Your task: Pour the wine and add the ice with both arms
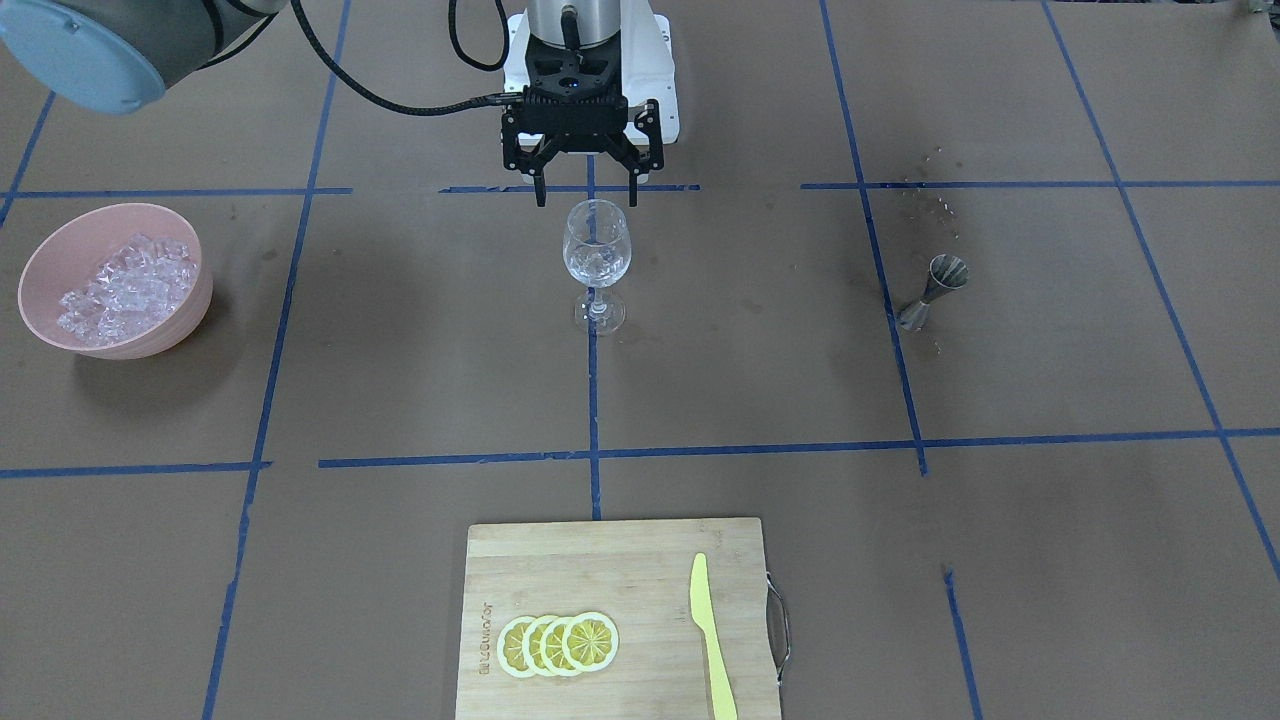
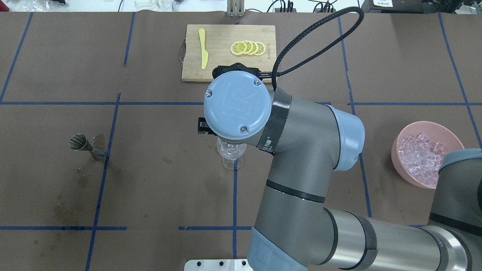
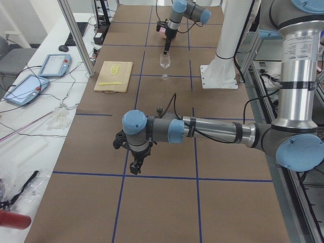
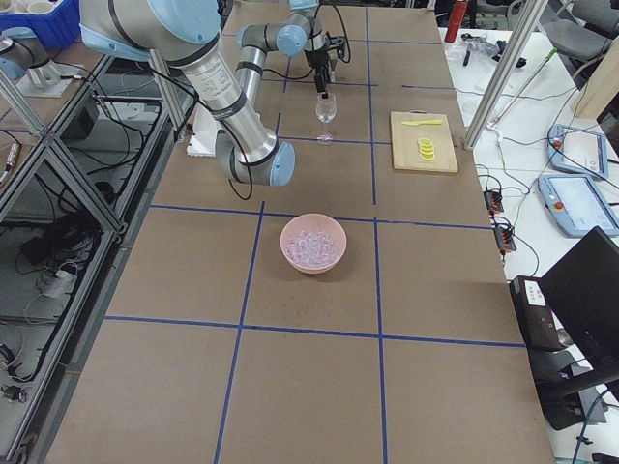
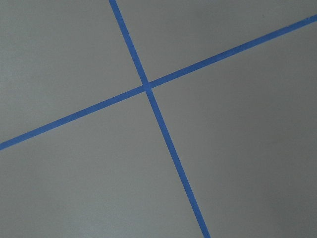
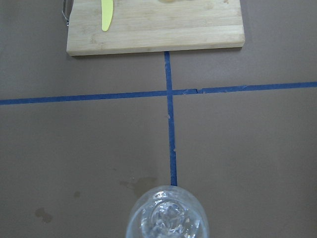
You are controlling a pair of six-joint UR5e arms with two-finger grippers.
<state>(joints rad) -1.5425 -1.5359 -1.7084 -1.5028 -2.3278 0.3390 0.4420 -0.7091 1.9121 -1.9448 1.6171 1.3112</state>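
right gripper (image 1: 587, 200), wide apart and empty, just above the wine glass (image 1: 597, 300) of ice (image 1: 597, 262); state of left gripper (image 3: 135, 166) unclear

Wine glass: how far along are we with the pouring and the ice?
Looks done: the jigger is set down apart and ice lies in the wine glass; wine itself I cannot make out. In hand: nothing; the right gripper hangs open above the glass, the left gripper is far off. Left: perhaps more ice from the pink bowl.
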